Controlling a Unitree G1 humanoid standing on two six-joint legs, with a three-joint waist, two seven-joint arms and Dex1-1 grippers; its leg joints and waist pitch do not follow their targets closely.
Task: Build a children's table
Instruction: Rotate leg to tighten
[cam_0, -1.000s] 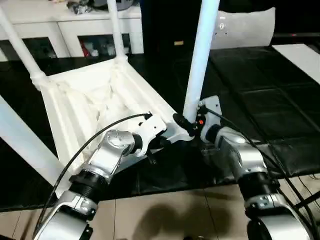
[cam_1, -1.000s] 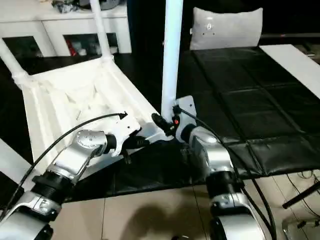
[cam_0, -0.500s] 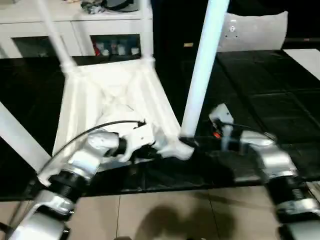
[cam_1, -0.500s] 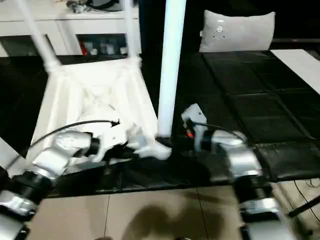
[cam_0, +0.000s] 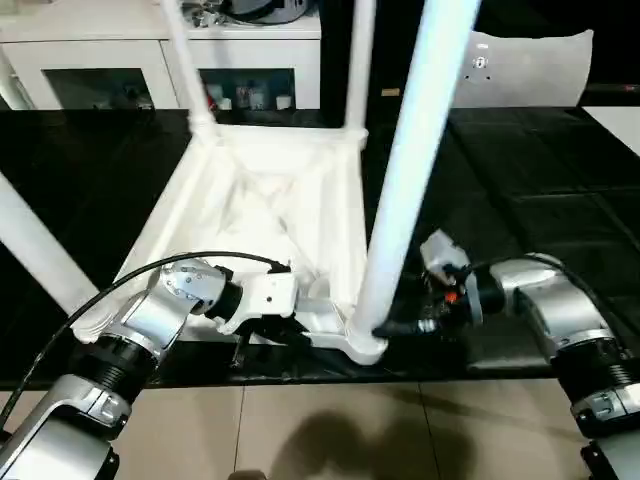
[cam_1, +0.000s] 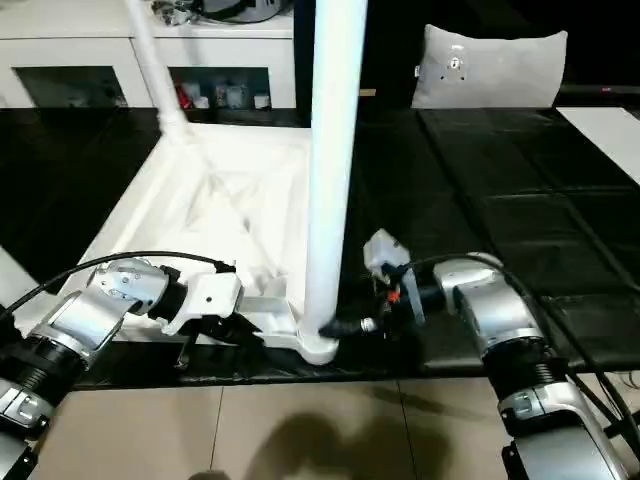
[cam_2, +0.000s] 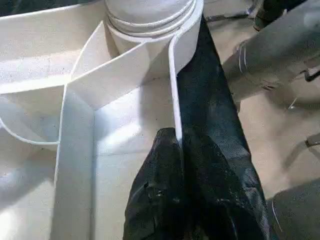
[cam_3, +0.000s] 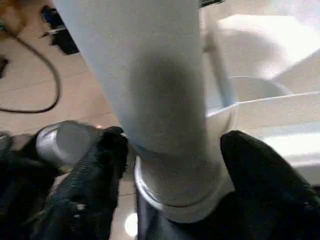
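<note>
Left forearm reaches in from lower left, wrist bent toward table's near corner socket (cam_0: 362, 345). Left gripper (cam_2: 177, 145) pinched tight on thin rim wall just beside that socket. Right forearm comes in from lower right, wrist turned level toward same socket. Right gripper (cam_3: 167, 150) straddles leg base above socket, one finger (cam_3: 97, 165) each side, jaws apart.

Upturned table (cam_0: 270, 215) before cabinet (cam_0: 150, 60)
</note>
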